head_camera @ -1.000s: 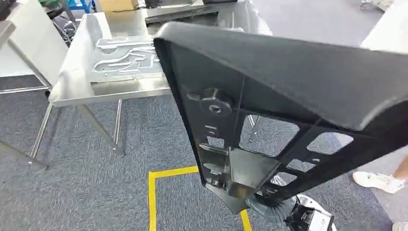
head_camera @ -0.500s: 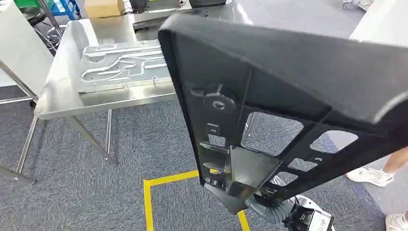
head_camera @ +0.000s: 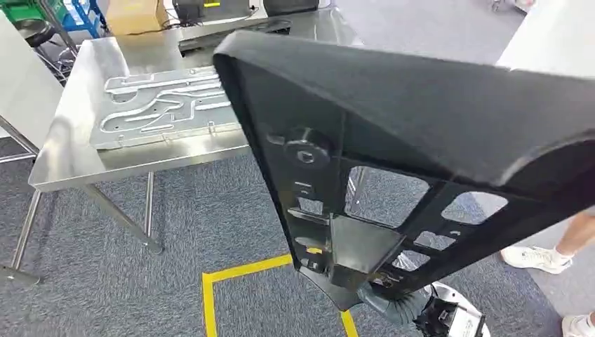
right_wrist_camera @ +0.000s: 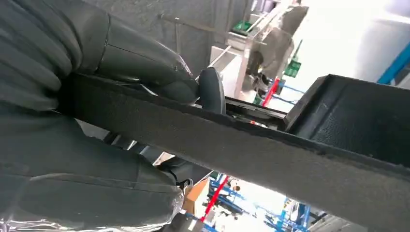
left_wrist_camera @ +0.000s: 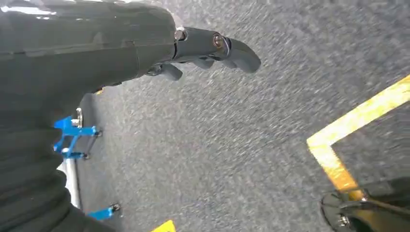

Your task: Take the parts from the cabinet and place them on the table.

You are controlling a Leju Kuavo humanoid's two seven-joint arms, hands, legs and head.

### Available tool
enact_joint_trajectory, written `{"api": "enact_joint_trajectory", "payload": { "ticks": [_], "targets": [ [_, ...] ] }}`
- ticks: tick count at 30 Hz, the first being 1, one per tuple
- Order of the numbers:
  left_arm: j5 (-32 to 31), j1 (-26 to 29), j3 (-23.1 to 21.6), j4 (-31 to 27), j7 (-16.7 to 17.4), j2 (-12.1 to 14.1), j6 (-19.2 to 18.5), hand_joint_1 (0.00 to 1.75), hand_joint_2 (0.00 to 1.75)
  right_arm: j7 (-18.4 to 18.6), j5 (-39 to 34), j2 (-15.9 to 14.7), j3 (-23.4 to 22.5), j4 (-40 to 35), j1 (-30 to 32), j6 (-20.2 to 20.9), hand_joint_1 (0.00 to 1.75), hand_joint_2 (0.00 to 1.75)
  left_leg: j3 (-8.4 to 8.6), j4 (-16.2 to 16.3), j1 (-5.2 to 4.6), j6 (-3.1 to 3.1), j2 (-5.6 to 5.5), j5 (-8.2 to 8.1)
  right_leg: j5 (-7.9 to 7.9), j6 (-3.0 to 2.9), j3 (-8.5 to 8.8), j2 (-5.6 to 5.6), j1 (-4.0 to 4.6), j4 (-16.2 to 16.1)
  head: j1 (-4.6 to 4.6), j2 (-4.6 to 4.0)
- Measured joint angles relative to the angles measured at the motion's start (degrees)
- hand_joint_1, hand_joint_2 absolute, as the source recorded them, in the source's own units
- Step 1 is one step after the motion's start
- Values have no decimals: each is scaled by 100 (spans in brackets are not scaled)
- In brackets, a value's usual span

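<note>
A large black plastic part (head_camera: 421, 119) with cut-out windows and a round knob stands tilted close in front of me, hiding much of the head view. My right hand (right_wrist_camera: 96, 96) grips its rim (right_wrist_camera: 270, 150) from below, the thumb on one side and the fingers on the other; its ribbed wrist cover (head_camera: 393, 305) shows under the part. The steel table (head_camera: 77, 161) stands ahead to the left, with a grooved silver plate (head_camera: 161, 105) lying on it. My left hand (left_wrist_camera: 203, 48) hangs over the grey carpet, its fingers loosely apart, holding nothing.
Yellow floor tape (head_camera: 210, 288) marks a square on the carpet in front of me. A person's white shoe (head_camera: 537, 258) is at the right. A cardboard box (head_camera: 133, 14) and dark equipment sit behind the table. A white surface (head_camera: 554, 35) is at the far right.
The whole picture has shifted: my camera moved, and the table now sits further left and lower in view. The black part stays held in the same pose.
</note>
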Motion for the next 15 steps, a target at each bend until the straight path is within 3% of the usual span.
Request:
{"api": "enact_joint_trajectory", "payload": {
  "ticks": [3,4,5,7,8,9,10,11,13,14,15],
  "targets": [
    [0,-20,0,0,-2,0,0,0,175,46,108,0,9,0,-12,-44,175,175,-14,-15,-24,72,-48,-14,-21,90,32,-56,-37,-61,0,0],
    [0,-15,0,0,-5,-2,0,0,175,50,123,0,11,-7,-24,-57,175,175,79,-106,73,102,-76,26,-60,124,66,-63,-31,-45,0,0],
    [0,-1,2,0,-9,-2,0,0,175,51,129,17,18,-9,-34,-66,175,175,137,-156,60,111,-105,23,-112,152,26,-59,-36,103,2,0],
    [0,-13,2,0,-13,-2,0,0,175,55,134,20,17,-4,-40,-74,175,175,181,-168,60,168,-137,-6,-489,198,-448,-41,-63,956,2,0],
    [0,-12,2,0,-15,-2,0,0,175,59,140,20,22,4,-33,-72,175,175,195,-167,60,172,-167,-30,-621,220,-711,-41,-77,1372,2,0],
    [0,-18,2,0,-15,-2,0,0,175,59,140,20,22,11,-29,-72,175,175,216,-163,60,168,-181,-55,-655,243,-953,-41,-97,1697,2,0],
    [0,-5,2,0,-17,-4,0,0,175,59,138,20,22,11,-30,-74,175,175,257,-162,64,165,-194,-90,-506,265,-1051,-42,-120,1724,0,0],
    [0,6,2,0,-17,-4,0,0,175,57,136,20,22,11,-31,-74,175,175,309,-161,71,148,-216,-126,-255,277,-999,-42,-140,1483,2,0],
    [0,16,2,0,-24,-11,0,0,175,53,127,20,20,9,-34,-74,175,175,439,-143,87,99,-244,-223,391,297,-631,-43,-173,514,2,0],
    [0,19,2,0,-24,-13,-2,0,175,53,123,20,20,11,-35,-74,175,175,436,-137,80,54,-250,-275,515,295,-512,-34,-188,145,2,-2],
    [0,-4,2,0,-24,-13,0,0,175,55,121,22,20,11,-36,-74,175,175,424,-86,44,7,-261,-343,394,246,-446,-14,-144,25,2,0]
  ]
}}
